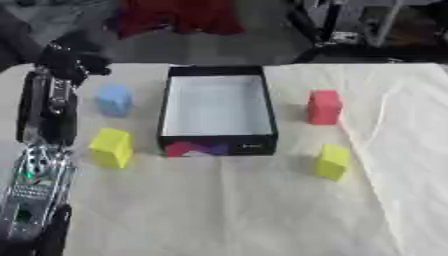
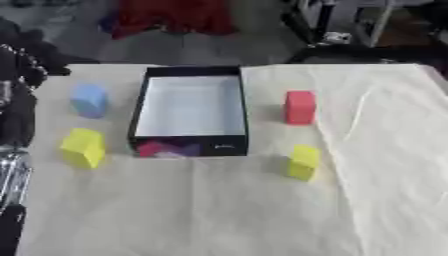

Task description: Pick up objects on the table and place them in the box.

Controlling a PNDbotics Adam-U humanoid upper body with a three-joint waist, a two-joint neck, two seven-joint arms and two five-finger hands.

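1. Cream cloth (image 1: 227, 210) covers the table; a red cloth (image 1: 179, 17) lies beyond its far edge.
2. Left hand (image 1: 74, 60) hangs at the far left, black; whether its fingers are spread or curled cannot be told.
3. Blue block (image 1: 114, 99) sits just right of that hand; one yellow block (image 1: 111, 146) lies nearer the robot.
4. Box (image 1: 219, 145) stands open further right; the red block (image 1: 324, 106) and the second yellow block (image 1: 332, 161) lie to its right.

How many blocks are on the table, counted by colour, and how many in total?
Yellow blocks: 2 (left one, right one)
Blue block: 1
Red block: 1
Total: 4 blocks, all outside the box.
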